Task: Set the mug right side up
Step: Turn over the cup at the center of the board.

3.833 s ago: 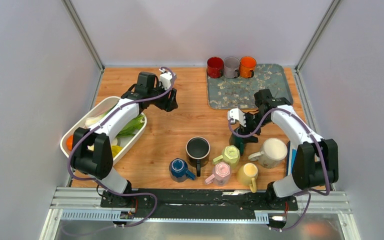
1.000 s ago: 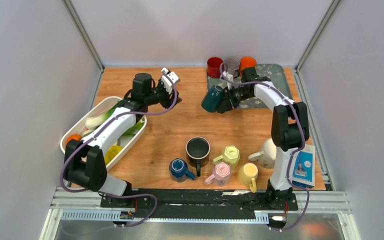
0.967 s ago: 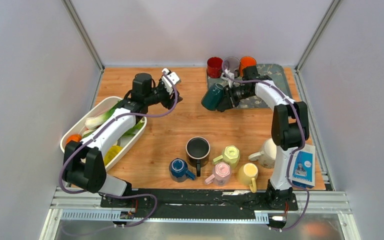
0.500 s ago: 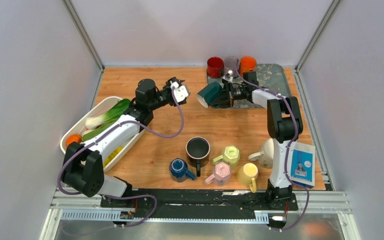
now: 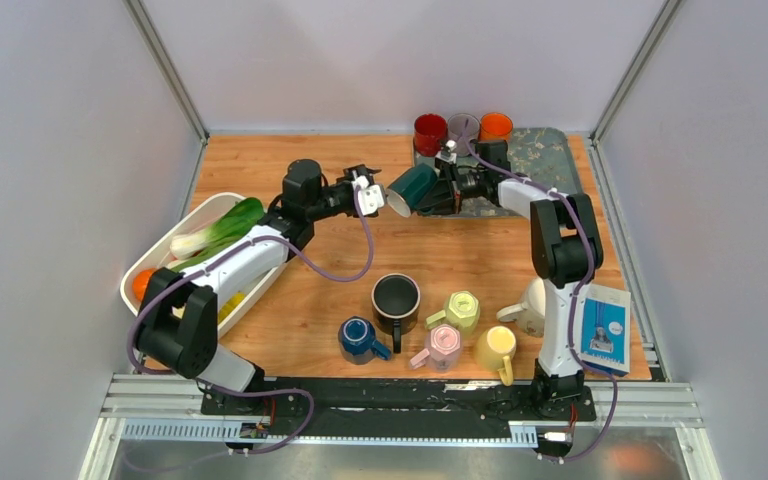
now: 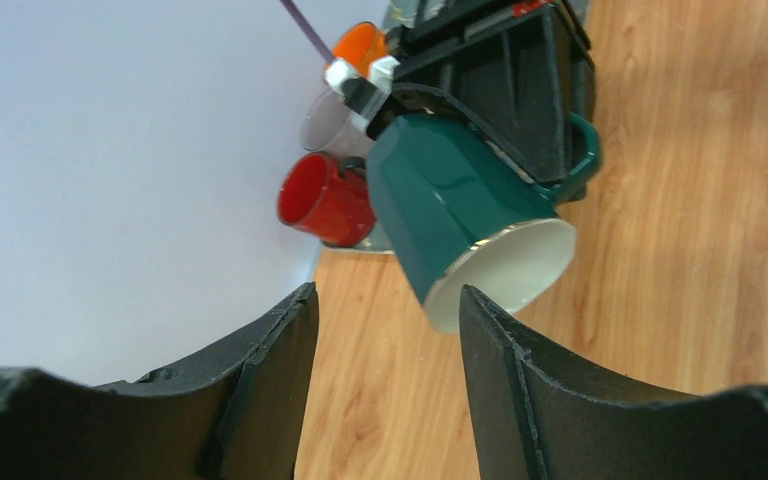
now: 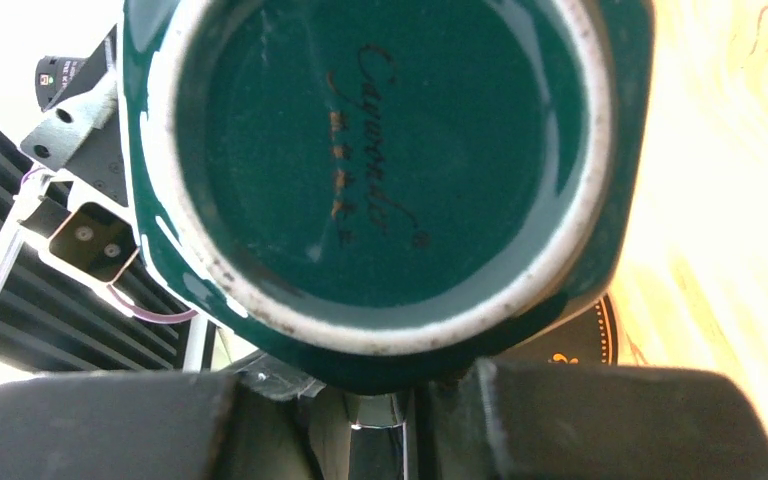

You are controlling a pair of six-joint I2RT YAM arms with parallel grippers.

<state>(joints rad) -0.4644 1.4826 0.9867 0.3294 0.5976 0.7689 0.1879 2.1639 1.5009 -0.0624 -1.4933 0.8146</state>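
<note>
A dark green mug (image 5: 412,188) hangs above the table at the back centre, lying sideways with its white mouth toward the left. My right gripper (image 5: 450,190) is shut on its handle. In the right wrist view the mug's base (image 7: 380,150) fills the frame above my right gripper (image 7: 450,375). My left gripper (image 5: 372,190) stands open right at the mug's rim. In the left wrist view the mug (image 6: 460,210) hovers just beyond my left gripper (image 6: 385,300), its rim near the right finger (image 6: 520,380), and nothing lies between the fingers.
A patterned tray (image 5: 520,175) at the back holds red (image 5: 429,128), grey and orange mugs. A white basin (image 5: 160,260) with vegetables sits at the left. Several mugs stand near the front, among them black (image 5: 396,298), blue (image 5: 358,337) and yellow (image 5: 496,347). A booklet (image 5: 602,330) lies at the right.
The right arm carried the green mug leftward and swung its mouth toward the left arm. The left gripper travelled right until it reached the mug's rim, jaws still open.
</note>
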